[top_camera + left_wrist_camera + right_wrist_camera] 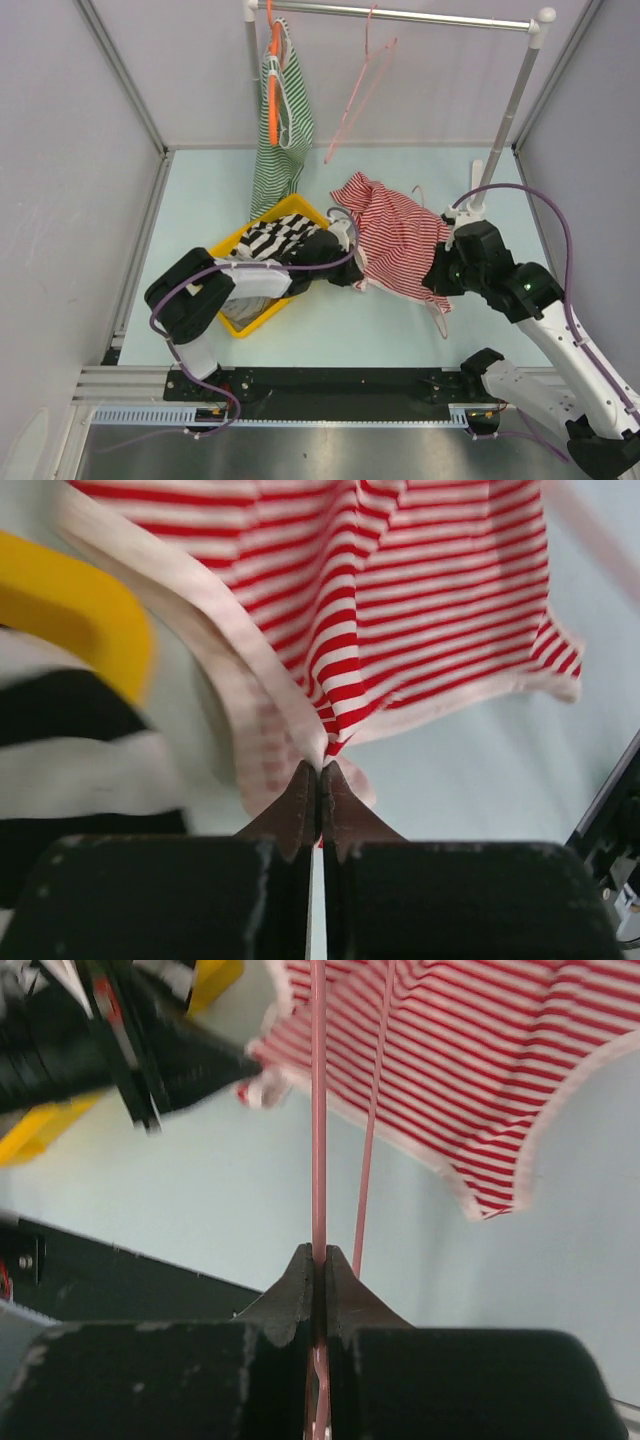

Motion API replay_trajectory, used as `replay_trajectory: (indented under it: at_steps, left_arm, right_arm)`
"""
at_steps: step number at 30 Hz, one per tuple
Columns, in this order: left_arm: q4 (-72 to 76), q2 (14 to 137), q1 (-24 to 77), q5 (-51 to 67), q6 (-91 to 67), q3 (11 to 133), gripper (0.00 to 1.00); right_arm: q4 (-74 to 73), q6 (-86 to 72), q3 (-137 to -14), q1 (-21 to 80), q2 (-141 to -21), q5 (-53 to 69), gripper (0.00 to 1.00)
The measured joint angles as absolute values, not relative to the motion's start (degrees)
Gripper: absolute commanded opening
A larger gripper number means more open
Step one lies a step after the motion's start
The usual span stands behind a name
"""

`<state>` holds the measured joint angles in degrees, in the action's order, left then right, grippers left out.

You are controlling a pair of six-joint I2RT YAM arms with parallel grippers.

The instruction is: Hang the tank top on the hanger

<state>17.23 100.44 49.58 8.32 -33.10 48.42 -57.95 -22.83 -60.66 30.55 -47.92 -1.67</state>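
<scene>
The red-and-white striped tank top lies rumpled on the pale table, right of the yellow bin. My left gripper is shut on its pale-trimmed edge, which shows close up in the left wrist view with the top spreading away. My right gripper sits at the top's right edge. In the right wrist view it is shut on the thin pink wire hanger, whose two wires run over the top. A bit of hanger wire sticks out below the top.
A yellow bin holds a black-and-white striped garment. On the back rail hang a green-striped top on an orange hanger and a second pink wire hanger. The rack post stands at the back right.
</scene>
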Motion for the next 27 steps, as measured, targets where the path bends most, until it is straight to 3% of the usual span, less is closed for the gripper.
replay_trajectory:
  at_steps: [13,27]
  left_arm:
    - [14.13,99.02,38.35,15.35,-30.72,56.40,0.00]
    - [10.92,99.02,35.92,16.64,-27.83,58.54,0.00]
  right_arm:
    - [-59.13,-20.32,-60.69,36.97,-45.67,8.80,0.00]
    - [-66.50,-22.22,-66.52,42.96,-45.69,4.84,0.00]
